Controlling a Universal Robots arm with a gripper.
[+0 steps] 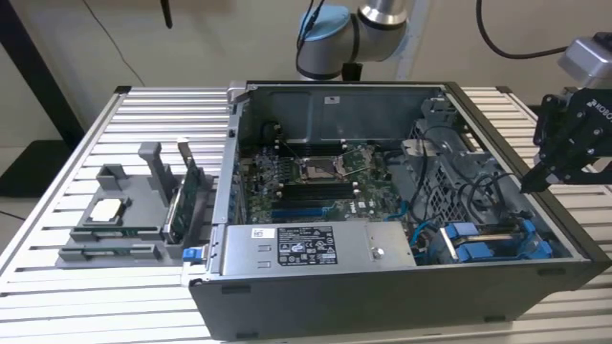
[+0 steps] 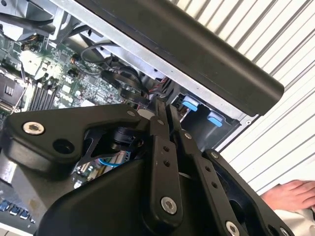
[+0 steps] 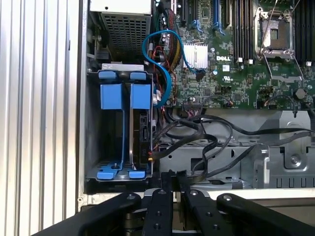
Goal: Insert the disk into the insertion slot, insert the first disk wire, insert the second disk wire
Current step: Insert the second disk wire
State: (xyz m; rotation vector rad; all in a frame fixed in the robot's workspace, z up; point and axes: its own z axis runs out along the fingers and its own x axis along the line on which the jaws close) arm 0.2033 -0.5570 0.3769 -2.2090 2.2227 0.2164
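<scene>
Bright, even light is cast throughout; the slatted surface [image 1: 96, 301] is washed pale, and the case [image 1: 383, 304] interior is softly shadowed.

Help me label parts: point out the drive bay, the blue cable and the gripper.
Drive bay [image 3: 93, 132], first wrist view, its grey wall.
Blue cable [image 3: 163, 32], first wrist view, the loop's bend.
Gripper [image 3: 173, 175], first wrist view, midway between its fingertips.

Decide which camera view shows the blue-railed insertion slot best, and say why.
The first wrist view: it looks straight into the insertion slot, blue rails and dark frame in full. The exterior view shows it aslant inside the computer case; the second wrist view catches two blue tabs.
</scene>
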